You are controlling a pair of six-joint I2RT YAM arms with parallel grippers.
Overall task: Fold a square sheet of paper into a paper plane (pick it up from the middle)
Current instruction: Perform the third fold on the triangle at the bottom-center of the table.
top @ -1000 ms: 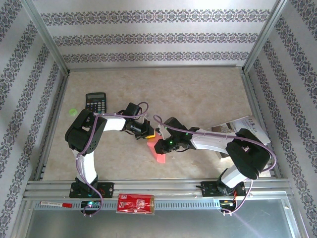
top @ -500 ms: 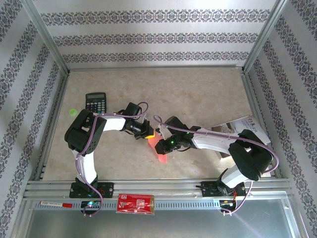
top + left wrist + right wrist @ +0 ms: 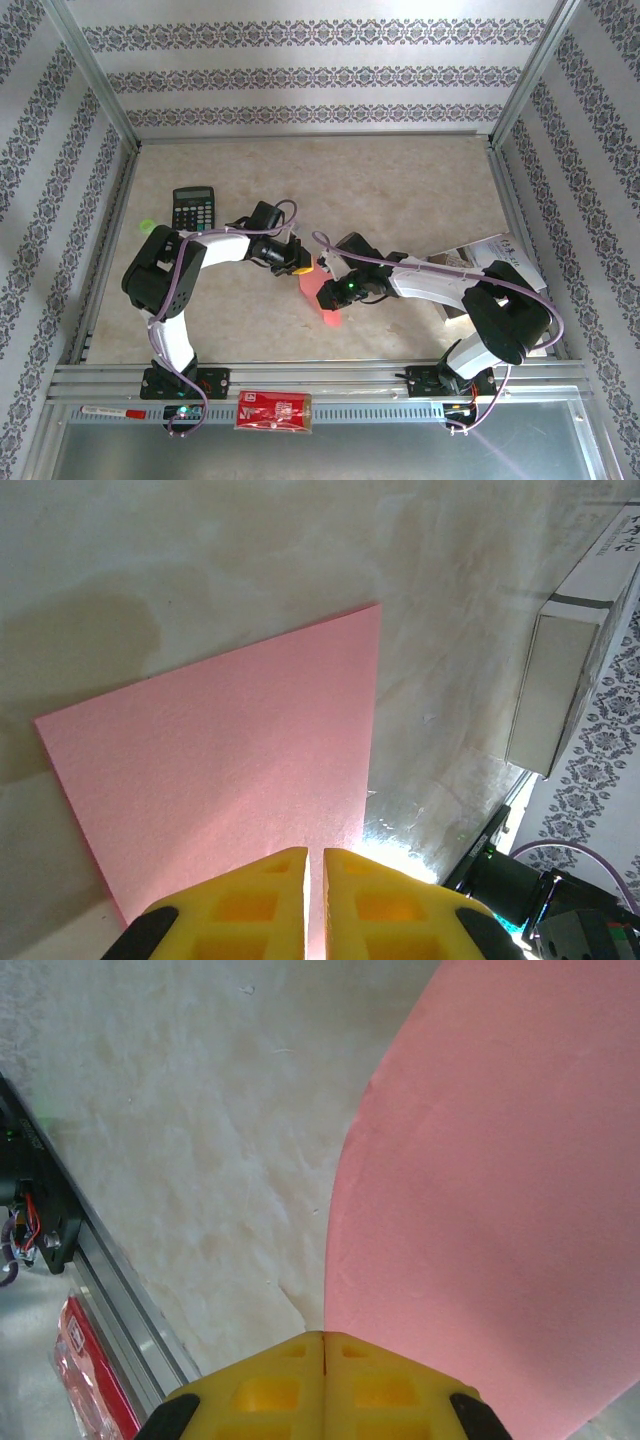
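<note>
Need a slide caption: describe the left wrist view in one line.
Left gripper, jaws a slit apart, at the near edge of the pink sheet; white box at right.

1. This is a robotics lab test cell. Two white-and-black arms, the left arm (image 3: 165, 290) and the right arm (image 3: 480, 310), are bolted side by side to an aluminium rail (image 3: 320, 378) at the near edge of the table (image 3: 400, 190).
2. Bare aluminium frame posts (image 3: 90, 70) box the table in. Patterned wallpaper panels (image 3: 320, 75) are fixed as a backdrop on the left, right and far sides.
3. Purple cables (image 3: 293, 212) loop along the arms, and a green status light (image 3: 345, 293) glows on the right one.
4. Loose props lie about: a black calculator (image 3: 193, 207) at the far left, a white printed box (image 3: 500, 255) on the right, and a red packet (image 3: 273, 411) on the near metal sheet (image 3: 400, 450).
</note>
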